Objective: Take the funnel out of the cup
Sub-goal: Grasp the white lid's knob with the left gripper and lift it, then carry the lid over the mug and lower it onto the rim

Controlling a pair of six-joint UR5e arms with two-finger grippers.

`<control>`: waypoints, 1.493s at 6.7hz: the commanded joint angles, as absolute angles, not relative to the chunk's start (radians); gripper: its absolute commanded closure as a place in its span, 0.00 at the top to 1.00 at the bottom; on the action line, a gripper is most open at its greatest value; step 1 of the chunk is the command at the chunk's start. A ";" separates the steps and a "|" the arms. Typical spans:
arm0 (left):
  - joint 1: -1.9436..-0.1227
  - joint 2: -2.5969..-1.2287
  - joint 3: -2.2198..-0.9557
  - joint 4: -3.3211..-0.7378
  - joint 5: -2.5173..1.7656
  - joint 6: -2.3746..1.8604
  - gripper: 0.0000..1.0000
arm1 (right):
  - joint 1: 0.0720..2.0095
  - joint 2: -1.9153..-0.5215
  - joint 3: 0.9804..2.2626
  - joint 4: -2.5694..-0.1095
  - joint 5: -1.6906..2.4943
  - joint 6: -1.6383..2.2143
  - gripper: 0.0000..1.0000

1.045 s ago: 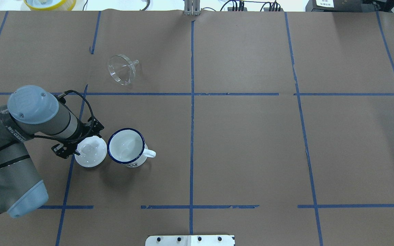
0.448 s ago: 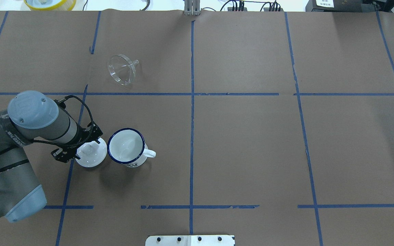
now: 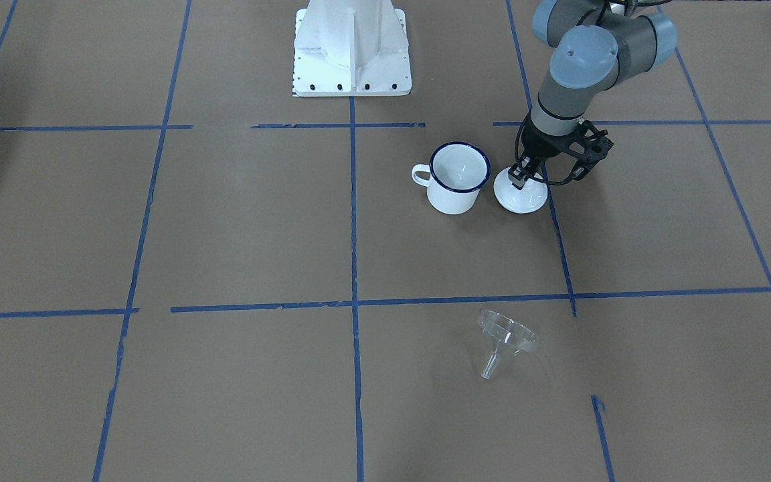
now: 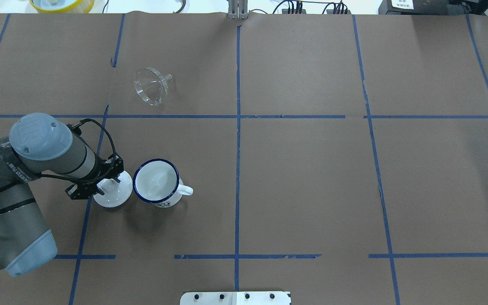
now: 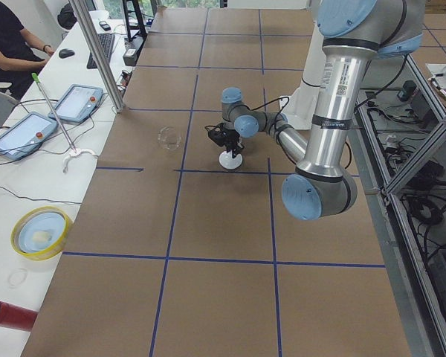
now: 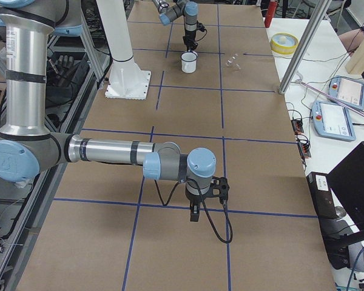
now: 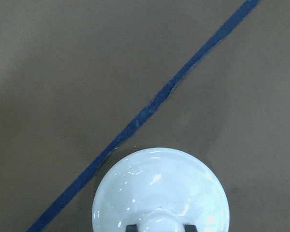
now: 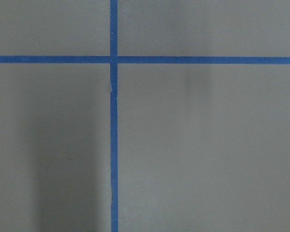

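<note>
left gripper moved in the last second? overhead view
Yes. Against the cup, which stayed put, the left gripper shifted toward the view's bottom edge and has now closed on the knob of the lid.

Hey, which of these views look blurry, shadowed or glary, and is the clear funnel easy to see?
Left wrist-mounted: soft focus, small glints on the white lid. Right wrist-mounted: a dim shadow band down the left of the paper. Overhead exterior: sharp, the funnel shows mostly by its bright rim. Exterior left: the funnel is tiny and faint.
</note>
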State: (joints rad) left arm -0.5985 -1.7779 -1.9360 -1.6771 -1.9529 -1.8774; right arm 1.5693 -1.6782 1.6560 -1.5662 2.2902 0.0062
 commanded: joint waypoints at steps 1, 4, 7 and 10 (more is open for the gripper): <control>-0.620 -1.778 -2.052 -1.540 -1.953 -1.875 0.00 | 1.569 -1.678 1.657 -1.566 2.290 0.006 1.00; -0.651 -1.865 -2.142 -1.384 -1.953 -1.900 0.00 | 1.569 -1.678 1.657 -1.566 2.290 0.006 1.00; -0.626 -2.031 -2.092 -1.252 -2.005 -1.919 0.00 | 1.569 -1.678 1.657 -1.566 2.290 0.006 1.00; -0.597 -2.080 -2.031 -1.252 -2.003 -1.928 0.00 | 1.569 -1.678 1.657 -1.566 2.290 0.006 1.00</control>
State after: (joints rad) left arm -0.6011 -2.0683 -2.0453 -1.2525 -2.0027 -1.9261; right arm 1.5693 -1.6782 1.6567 -1.5662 2.2902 0.0061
